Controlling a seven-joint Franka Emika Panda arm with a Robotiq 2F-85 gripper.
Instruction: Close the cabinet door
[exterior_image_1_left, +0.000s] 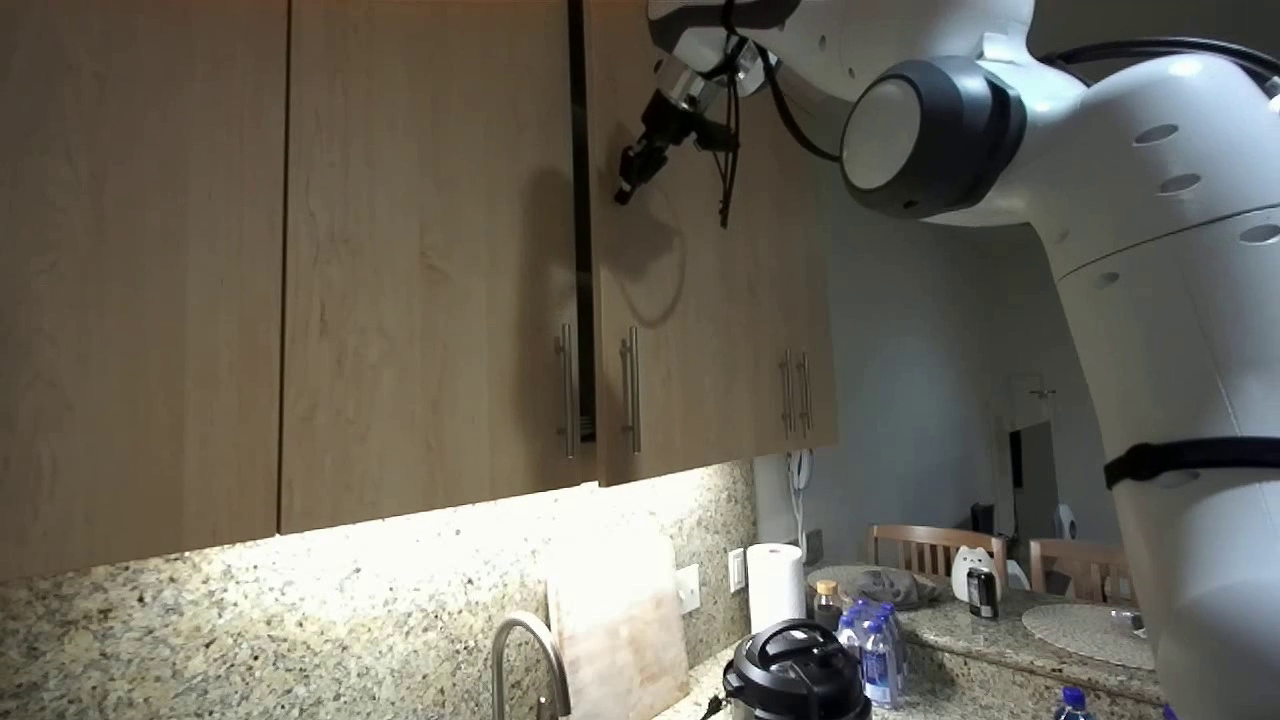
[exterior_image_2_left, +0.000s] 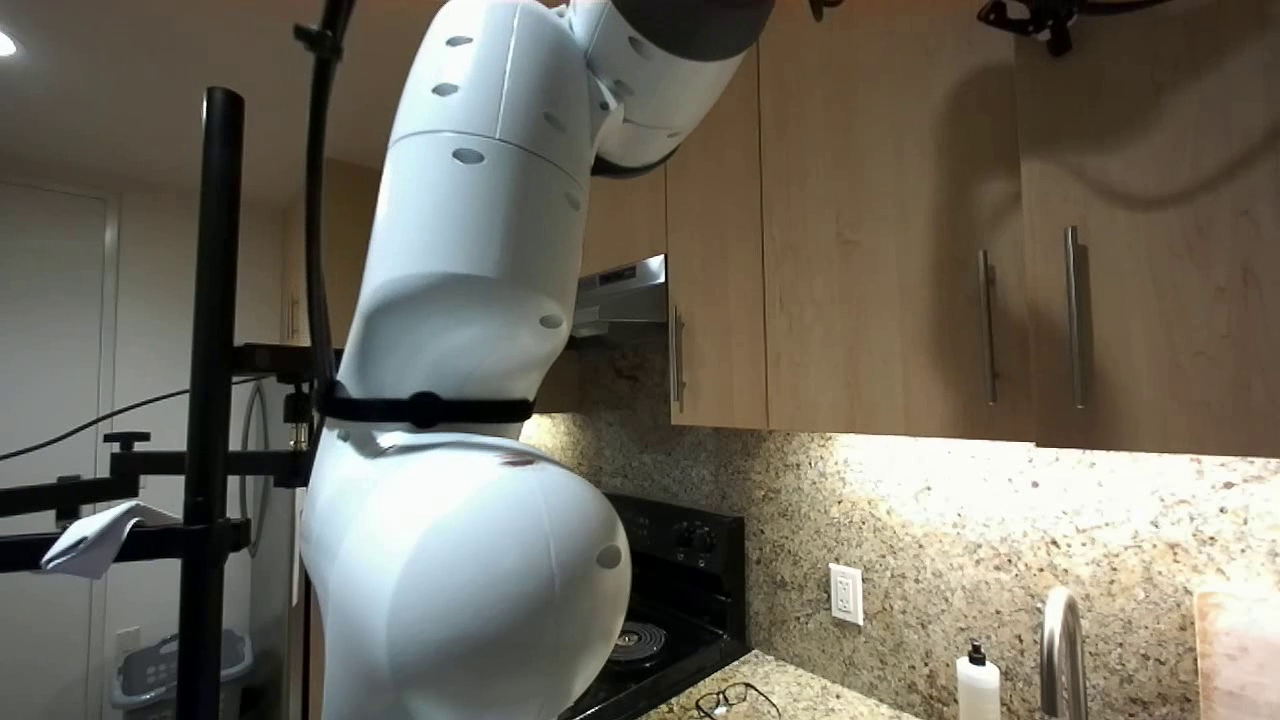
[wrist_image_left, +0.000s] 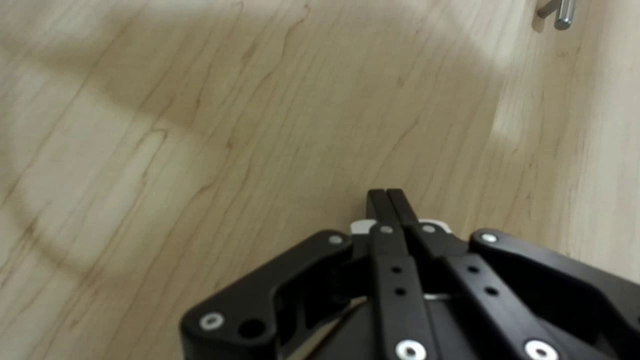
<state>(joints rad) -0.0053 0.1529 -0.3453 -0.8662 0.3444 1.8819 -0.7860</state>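
Cabinet door (exterior_image_1_left: 670, 290), pale wood, slightly ajar, upper middle of an exterior view.
Slim metal bar handle (exterior_image_1_left: 634, 390), wavy grain; blocky black fingers (wrist_image_left: 379, 209) (tips together), lower right of the wrist view.

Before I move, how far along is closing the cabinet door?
Mostly done: the cabinet door looks only slightly ajar. In hand: the closed gripper faces its front; contact is unclear. Remaining: the dark gap beside the neighbouring door must close.
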